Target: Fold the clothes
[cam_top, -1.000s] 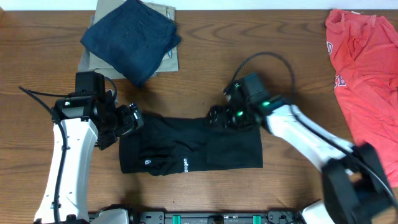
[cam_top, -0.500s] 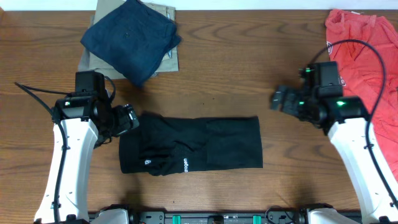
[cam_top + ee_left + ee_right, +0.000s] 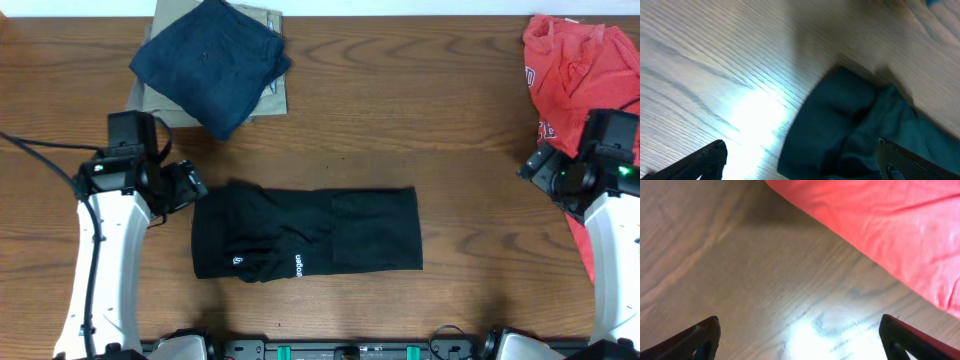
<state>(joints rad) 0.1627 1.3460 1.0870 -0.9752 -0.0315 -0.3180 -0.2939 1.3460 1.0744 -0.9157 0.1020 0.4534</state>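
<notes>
The black shirt [image 3: 305,235] lies folded flat at the near middle of the table [image 3: 400,130]. My left gripper [image 3: 186,187] is spread wide and empty, just beside the shirt's far left corner. My right gripper [image 3: 533,168] is spread wide and empty too, far off at the right beside a red shirt [image 3: 580,70]. At the far left, a blue cloth [image 3: 210,60] lies on a tan cloth [image 3: 279,98].

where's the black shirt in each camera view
Overhead: the black shirt lies folded at lower centre.
Left wrist: its blurred end fills the lower right.
Right wrist: not in it; only the red shirt shows, upper right.
Shared landmark: the wooden table, seen in all three views.
</notes>
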